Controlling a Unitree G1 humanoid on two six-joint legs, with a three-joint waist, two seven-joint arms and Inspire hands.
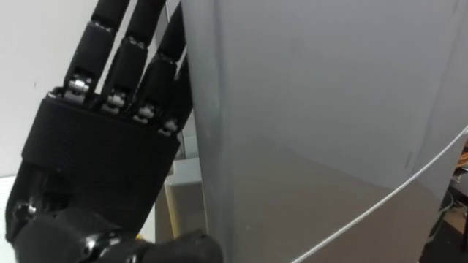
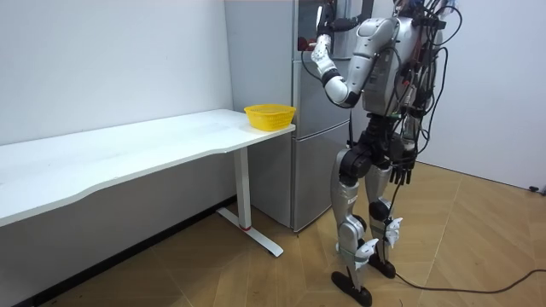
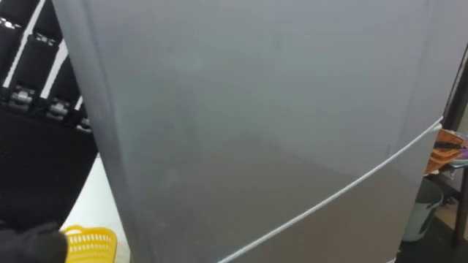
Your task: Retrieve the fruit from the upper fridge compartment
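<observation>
- We're right up against the fridge (image 2: 324, 128). The robot stands on the wooden floor facing it, with the white table (image 2: 128, 149) off to the room view's left.
- Up close, the grey upper door (image 1: 314, 109) fills most of what we see, and a thin pale seam (image 1: 380, 201) slants across below it, where the lower door starts.
- The left hand (image 1: 102, 153) is raised high at the upper door's left edge. Its fingers are straight and stretched upward, with nothing in them.
- The fingers nearest the door slip partly behind that edge, so we can't tell how much of the door they touch.
- The door is open, not fully closed.
- The right hand (image 2: 403, 173) hangs beside the hip in the room view, fingers loose and pointing at the floor, holding nothing.
- A yellow basket (image 3: 91, 243) sits on the end of the table just beside the fridge.
- Something red in the upper compartment shows past the door's edge in the room view.
</observation>
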